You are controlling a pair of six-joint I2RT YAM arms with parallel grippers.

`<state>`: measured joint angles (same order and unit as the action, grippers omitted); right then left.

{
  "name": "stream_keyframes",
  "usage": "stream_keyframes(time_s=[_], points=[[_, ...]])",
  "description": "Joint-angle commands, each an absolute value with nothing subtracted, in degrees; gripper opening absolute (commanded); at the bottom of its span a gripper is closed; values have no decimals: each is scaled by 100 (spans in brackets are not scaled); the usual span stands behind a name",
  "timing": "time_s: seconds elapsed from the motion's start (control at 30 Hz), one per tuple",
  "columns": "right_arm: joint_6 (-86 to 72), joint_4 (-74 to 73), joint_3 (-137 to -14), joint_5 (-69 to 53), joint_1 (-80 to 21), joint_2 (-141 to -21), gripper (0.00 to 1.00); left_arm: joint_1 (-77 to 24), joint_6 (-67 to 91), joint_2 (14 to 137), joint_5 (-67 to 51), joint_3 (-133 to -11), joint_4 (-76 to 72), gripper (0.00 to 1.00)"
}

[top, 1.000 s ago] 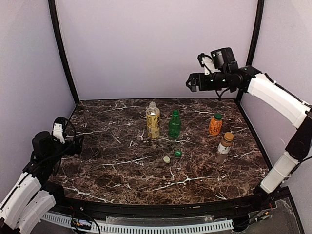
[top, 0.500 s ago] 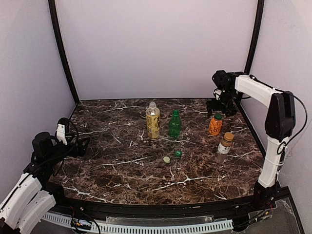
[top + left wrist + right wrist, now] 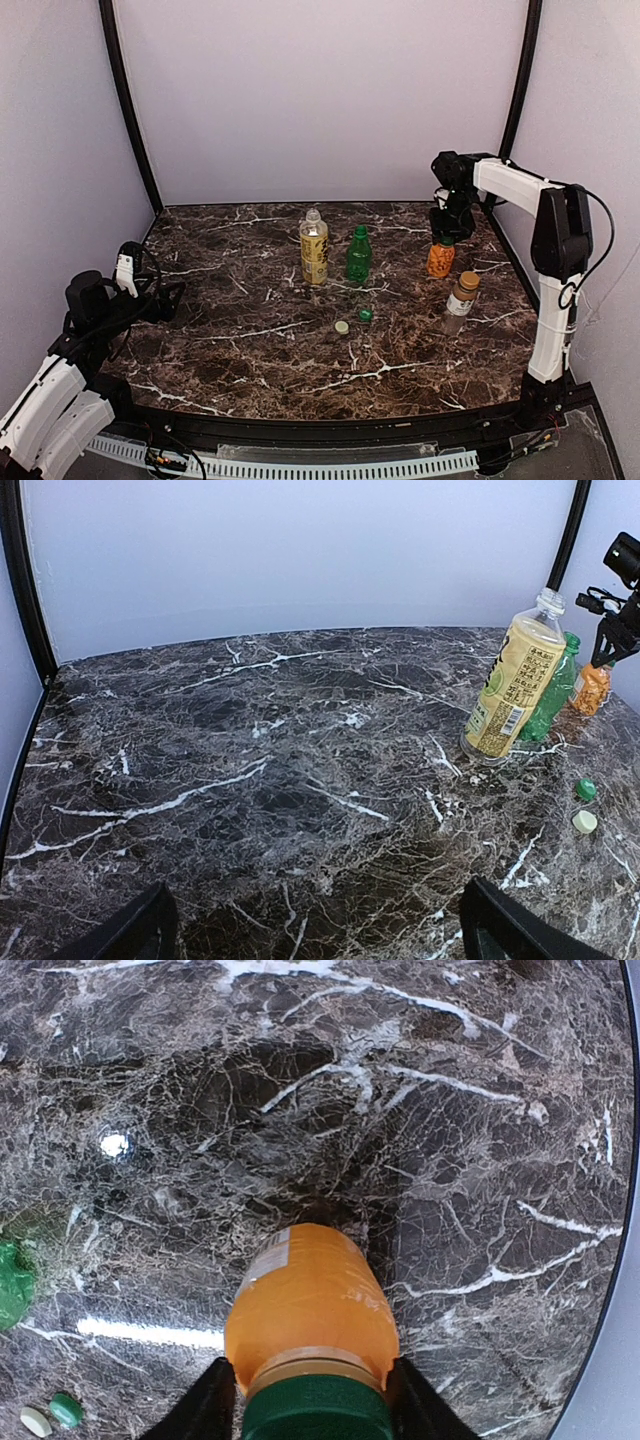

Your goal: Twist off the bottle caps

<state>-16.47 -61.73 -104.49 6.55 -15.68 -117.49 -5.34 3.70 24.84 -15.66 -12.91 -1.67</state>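
Four bottles stand on the marble table (image 3: 250,370). The tall clear bottle with yellow liquid (image 3: 313,248) and the green bottle (image 3: 358,255) have no caps on. The squat orange bottle (image 3: 440,260) carries a green cap (image 3: 318,1415). My right gripper (image 3: 443,238) hangs straight over it, its fingers (image 3: 205,1405) pressed on both sides of that cap. The slim clear bottle (image 3: 461,300) has a brown cap on. Low at the table's left side, my left gripper (image 3: 170,295) is open and holds nothing; its fingertips (image 3: 140,930) stand wide apart.
Two loose caps lie on the table in front of the middle bottles: a pale one (image 3: 342,327) and a green one (image 3: 365,315). Black frame posts (image 3: 125,100) stand at the back corners, and the right wall is to the right of the orange bottle.
My right arm swung down from high at the back to the orange bottle, and its jaws closed onto the green cap. The left arm barely moved.
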Motion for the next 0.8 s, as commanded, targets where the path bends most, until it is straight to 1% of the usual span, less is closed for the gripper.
stream_keyframes(time_s=[0.0, 0.07, 0.17, 0.23, 0.27, 0.33, 0.4, 0.47, 0.6, 0.77], points=[[-1582, -6091, -10518, 703, -1531, -11734, 40, -486, 438, 2478, -1647, -1204, -271, 99], [-1585, -6091, -10493, 728, -1533, -11697, 33, -487, 445, 2478, -1645, -1204, -280, 99], [-1591, -6104, -10462, 769, -1538, -11611, 18, -485, 448, 2474, -1637, -1204, -277, 99], [-1574, -6136, -10470, 727, -1538, -11550, 7, -490, 442, 2466, -1641, -1204, -273, 99], [-1559, -6192, -10511, 696, -1541, -11515, 3, -485, 436, 2463, -1656, -1200, -273, 99], [-1540, -6373, -10727, 787, -1544, -11465, 1, -489, 408, 2454, -1687, -1210, -272, 99], [-1549, -6491, -11158, 1218, -1532, -11378, 0, -484, 397, 2440, -1716, -1213, -283, 99], [-1642, -6267, -11563, 1504, -1470, -11183, 0, -486, 384, 2435, -1746, -1213, -308, 99], [-2048, -4640, -11787, 1261, -1468, -10579, 0, -486, 372, 2428, -1822, -1221, -308, 99], [-2117, -2602, -11465, 970, -2121, -10121, 0, -489, 332, 2468, -1868, -1252, -279, 99]])
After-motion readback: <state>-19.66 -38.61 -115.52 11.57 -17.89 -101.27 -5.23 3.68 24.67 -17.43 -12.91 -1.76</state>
